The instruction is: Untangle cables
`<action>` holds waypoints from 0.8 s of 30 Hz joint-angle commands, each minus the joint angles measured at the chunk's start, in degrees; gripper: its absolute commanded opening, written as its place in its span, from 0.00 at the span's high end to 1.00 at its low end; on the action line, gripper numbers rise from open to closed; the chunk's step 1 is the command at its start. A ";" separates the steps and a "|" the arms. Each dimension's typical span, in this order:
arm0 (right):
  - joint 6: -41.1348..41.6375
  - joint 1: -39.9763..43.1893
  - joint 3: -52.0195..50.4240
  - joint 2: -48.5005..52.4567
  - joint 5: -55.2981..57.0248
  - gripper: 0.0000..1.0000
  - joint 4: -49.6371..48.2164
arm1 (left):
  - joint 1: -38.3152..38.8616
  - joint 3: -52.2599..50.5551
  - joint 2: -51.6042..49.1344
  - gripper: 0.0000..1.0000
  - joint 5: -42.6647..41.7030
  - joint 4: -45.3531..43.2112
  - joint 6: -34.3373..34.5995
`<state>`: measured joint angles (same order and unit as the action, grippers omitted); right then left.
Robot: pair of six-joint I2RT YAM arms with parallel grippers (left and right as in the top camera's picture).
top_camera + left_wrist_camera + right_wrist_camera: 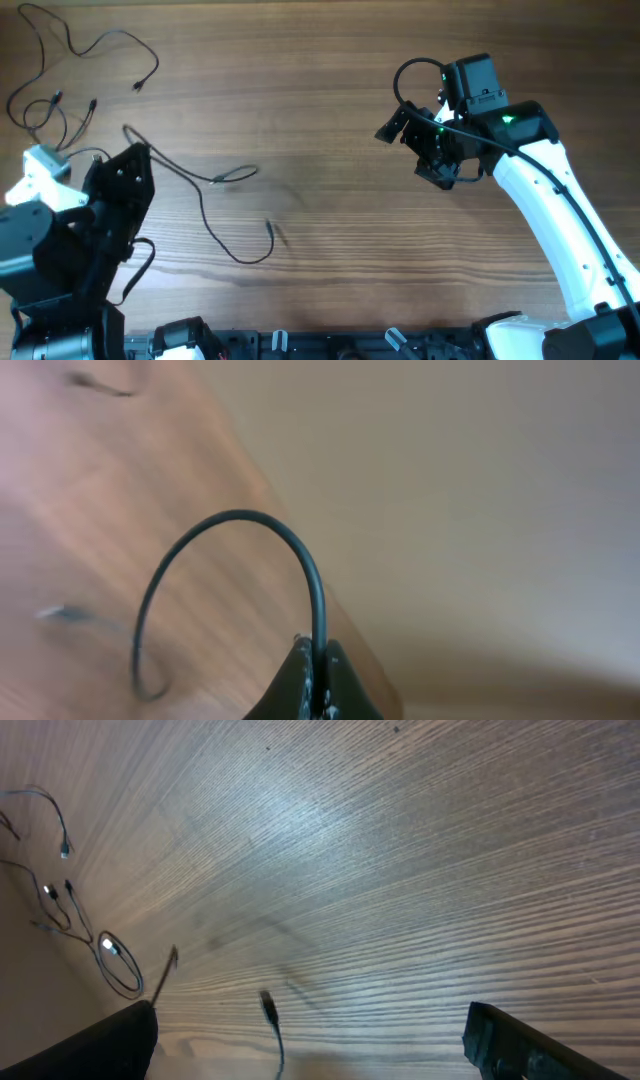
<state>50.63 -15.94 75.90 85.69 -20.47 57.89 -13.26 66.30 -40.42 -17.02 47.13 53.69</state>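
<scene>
Thin black cables lie loose on the left of the wooden table. One cable (205, 205) runs from my left gripper (128, 160) through a small loop to a plug end (270, 230). More cables (90, 45) curl at the far left corner with small plugs. My left gripper (320, 665) is shut on a black cable (235, 515), which arcs up out of the jaws and down to the table. My right gripper (412, 152) is open and empty above the table's right half. In the right wrist view, the open fingers (310, 1050) frame a plug end (268, 1005) and a cable loop (120, 965).
The table's left edge (300, 550) runs close beside the left gripper. The thicker black arm cable (415, 75) loops over the right wrist. The arm bases stand along the front edge (300, 345).
</scene>
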 commanded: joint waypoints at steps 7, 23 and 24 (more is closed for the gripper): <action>-1.16 -0.11 0.37 -0.94 1.22 0.00 0.94 | -0.44 0.79 0.31 0.96 21.66 10.38 24.20; -1.18 -0.11 0.37 -0.94 1.22 0.00 1.49 | -15.52 0.79 -11.32 0.96 53.96 11.78 26.08; -1.18 -0.13 0.37 -0.94 1.22 0.00 1.62 | -18.78 0.79 -13.75 0.96 53.75 11.85 26.08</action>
<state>50.61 -15.97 75.90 85.60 -20.27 59.31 -26.65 66.46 -50.48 33.12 59.07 79.24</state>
